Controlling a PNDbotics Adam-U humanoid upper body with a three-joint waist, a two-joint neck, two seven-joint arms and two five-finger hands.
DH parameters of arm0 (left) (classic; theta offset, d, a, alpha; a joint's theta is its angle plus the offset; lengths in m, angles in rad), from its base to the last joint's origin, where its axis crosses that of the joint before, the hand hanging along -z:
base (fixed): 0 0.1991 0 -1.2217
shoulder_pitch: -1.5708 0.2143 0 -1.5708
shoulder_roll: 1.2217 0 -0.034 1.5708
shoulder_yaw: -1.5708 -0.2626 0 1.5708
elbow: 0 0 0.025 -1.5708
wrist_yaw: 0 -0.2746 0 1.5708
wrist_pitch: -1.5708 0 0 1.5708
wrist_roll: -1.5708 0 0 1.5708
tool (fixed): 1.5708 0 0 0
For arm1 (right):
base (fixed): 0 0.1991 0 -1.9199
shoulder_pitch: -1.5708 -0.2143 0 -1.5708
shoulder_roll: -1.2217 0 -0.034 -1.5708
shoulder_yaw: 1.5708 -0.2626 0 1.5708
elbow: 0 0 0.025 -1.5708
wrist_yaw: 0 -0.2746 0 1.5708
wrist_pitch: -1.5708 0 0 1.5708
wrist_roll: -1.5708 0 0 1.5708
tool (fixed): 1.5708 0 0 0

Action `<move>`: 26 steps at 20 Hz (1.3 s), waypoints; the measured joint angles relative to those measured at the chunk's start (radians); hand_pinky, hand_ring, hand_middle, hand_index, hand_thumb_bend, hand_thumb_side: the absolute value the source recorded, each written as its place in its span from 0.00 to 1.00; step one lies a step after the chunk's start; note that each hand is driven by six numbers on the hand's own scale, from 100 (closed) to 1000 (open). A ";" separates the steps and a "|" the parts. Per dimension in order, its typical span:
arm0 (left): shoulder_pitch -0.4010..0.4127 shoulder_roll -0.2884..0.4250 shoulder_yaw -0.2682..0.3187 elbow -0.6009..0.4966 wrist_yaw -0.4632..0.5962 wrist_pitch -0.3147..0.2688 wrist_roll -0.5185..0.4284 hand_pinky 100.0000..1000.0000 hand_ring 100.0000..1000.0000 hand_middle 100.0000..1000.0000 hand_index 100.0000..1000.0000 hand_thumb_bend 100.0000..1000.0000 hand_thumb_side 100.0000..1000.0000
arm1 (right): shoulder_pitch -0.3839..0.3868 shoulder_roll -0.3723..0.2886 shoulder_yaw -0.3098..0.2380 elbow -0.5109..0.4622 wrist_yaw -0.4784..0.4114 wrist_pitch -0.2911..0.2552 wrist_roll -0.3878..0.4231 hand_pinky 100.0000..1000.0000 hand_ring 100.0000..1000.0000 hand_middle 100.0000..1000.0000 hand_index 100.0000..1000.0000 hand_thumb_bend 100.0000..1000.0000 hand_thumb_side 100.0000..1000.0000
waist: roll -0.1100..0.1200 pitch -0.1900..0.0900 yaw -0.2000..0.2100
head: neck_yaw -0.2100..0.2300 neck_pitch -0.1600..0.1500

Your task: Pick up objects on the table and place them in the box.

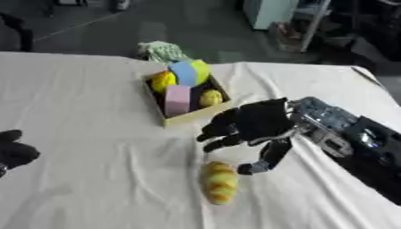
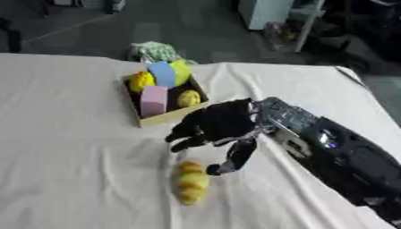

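The left robot hand (image 1: 15,152) is cut off by the left edge of the left eye view — only a dark rounded part shows, its fingers impossible to read. The right robot hand (image 1: 254,123) covers the tabletop (image 1: 86,103) beneath it. In the box (image 1: 192,115), the yellow pieces are too blurred to identify. The green patterned thing (image 1: 162,50) beyond the far edge — unclear.

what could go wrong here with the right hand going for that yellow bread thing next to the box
The right hand hovers over the far end of the bread with only its thumb close, so a grab there might roll or tip it. The box already holds a pink block, a blue piece and yellow items, so the long bread may not fit and could perch on top. The fingers also sit close to the box's near wall and might nudge it.
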State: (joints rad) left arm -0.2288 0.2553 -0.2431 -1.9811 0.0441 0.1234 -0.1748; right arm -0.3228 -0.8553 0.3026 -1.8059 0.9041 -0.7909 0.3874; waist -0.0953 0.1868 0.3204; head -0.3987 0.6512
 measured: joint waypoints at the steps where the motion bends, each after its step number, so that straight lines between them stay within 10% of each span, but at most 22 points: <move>1: 0.000 0.000 0.000 0.000 0.000 0.000 0.000 0.81 0.70 0.59 0.82 0.00 0.70 | 0.009 -0.006 0.000 -0.025 0.000 0.012 0.012 0.90 0.98 0.99 1.00 0.22 0.39 | 0.000 0.000 0.000 | 0.000 0.000; 13: 0.000 0.000 0.000 0.000 0.000 -0.003 0.000 0.81 0.70 0.59 0.82 0.00 0.69 | 0.027 -0.023 0.029 -0.139 -0.035 0.142 0.142 0.90 0.98 1.00 1.00 0.21 0.40 | 0.008 -0.001 0.001 | -0.001 0.003; 26: 0.000 0.000 0.000 0.000 0.002 -0.007 -0.001 0.81 0.70 0.60 0.82 0.00 0.70 | -0.028 0.021 0.051 -0.021 -0.058 0.189 0.189 0.89 0.97 0.97 1.00 0.19 0.39 | 0.010 0.001 0.003 | -0.009 0.007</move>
State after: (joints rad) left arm -0.2291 0.2552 -0.2428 -1.9811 0.0463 0.1166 -0.1761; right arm -0.3506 -0.8342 0.3531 -1.8267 0.8465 -0.6019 0.5764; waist -0.0852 0.1879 0.3231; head -0.4077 0.6586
